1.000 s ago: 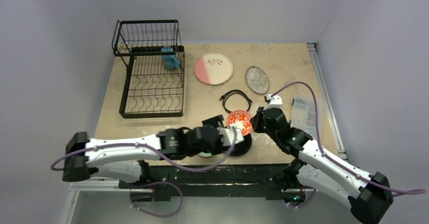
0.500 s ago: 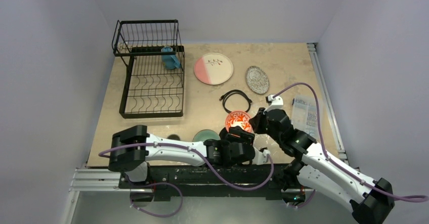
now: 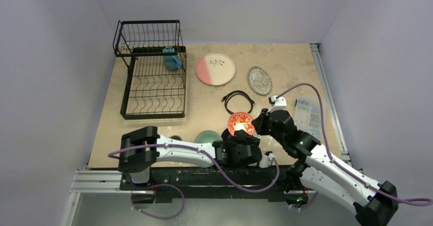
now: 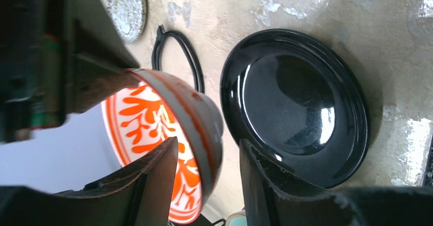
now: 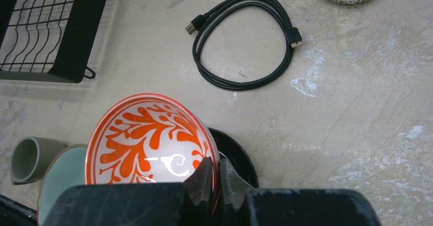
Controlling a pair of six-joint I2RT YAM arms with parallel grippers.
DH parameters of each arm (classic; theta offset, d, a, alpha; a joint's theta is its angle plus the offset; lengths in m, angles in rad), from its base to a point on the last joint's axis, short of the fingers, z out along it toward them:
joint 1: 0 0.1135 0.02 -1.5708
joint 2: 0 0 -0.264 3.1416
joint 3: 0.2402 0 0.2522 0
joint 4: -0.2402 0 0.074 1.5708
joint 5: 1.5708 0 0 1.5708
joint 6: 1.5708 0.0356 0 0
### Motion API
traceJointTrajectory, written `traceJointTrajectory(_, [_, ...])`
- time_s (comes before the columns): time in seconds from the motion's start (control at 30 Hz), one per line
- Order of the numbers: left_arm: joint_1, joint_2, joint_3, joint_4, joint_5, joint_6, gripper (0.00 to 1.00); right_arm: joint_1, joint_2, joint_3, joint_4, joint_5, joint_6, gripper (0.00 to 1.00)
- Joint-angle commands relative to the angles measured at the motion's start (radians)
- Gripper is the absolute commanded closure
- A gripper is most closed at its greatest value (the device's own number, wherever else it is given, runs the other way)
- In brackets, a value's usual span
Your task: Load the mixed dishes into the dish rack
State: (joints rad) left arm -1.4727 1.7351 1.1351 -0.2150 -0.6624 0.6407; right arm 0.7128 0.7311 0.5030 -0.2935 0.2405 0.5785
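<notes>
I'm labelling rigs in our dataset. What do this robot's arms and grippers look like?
The left arm and right arm have white link shells with black joint housings. A purple cable loops loosely along each. The left gripper and right gripper each have two dark, blunt fingers.

Black cable [image 5: 245, 86]: coiled in one flat loop on the beige, mottled table [image 3: 286, 63], both plugs exposed. Clear plastic box [image 3: 309, 115]: flat on the table beside its right edge, apart from the cable.
</notes>
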Motion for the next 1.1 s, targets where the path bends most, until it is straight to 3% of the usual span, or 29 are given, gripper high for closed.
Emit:
traceJointTrajectory(0.0, [0.011,0.019,0.041,-0.035,0.016,-0.004,0.53,0.003,-0.024,0.071,0.049,-0.016,0.013,1.0])
traceJointTrajectory(0.1, [0.022,0.021,0.042,-0.041,0.029,-0.011,0.55,0.003,-0.031,0.074,0.05,-0.03,0.015,1.0])
traceJointTrajectory(0.2, [0.033,0.033,0.06,-0.07,0.037,-0.028,0.65,0.003,-0.034,0.079,0.048,-0.042,0.015,1.0])
traceJointTrajectory(0.37, [0.038,0.033,0.079,-0.093,0.036,-0.064,0.94,0.003,-0.032,0.09,0.033,-0.046,0.013,1.0])
traceJointTrajectory(0.43, [0.04,0.01,0.066,-0.085,0.041,-0.074,0.98,0.003,-0.032,0.094,0.027,-0.044,0.012,1.0])
traceJointTrajectory(0.47, [0.04,-0.008,0.057,-0.078,0.046,-0.083,1.0,0.003,-0.033,0.096,0.026,-0.046,0.008,0.91])
traceJointTrajectory(0.57, [0.049,-0.076,0.024,-0.065,0.071,-0.111,1.0,0.004,-0.027,0.108,0.026,-0.063,-0.011,0.33])
traceJointTrajectory(0.67, [0.078,-0.16,-0.005,-0.072,0.114,-0.184,1.0,0.003,-0.029,0.134,0.004,-0.052,-0.037,0.04])
traceJointTrajectory(0.9, [0.239,-0.514,-0.166,-0.01,0.262,-0.427,1.0,0.003,-0.089,0.183,-0.047,0.056,-0.06,0.01])
traceJointTrajectory(1.07, [0.536,-0.883,-0.339,0.039,0.522,-0.695,1.0,0.003,-0.125,0.125,-0.016,0.1,-0.052,0.01])
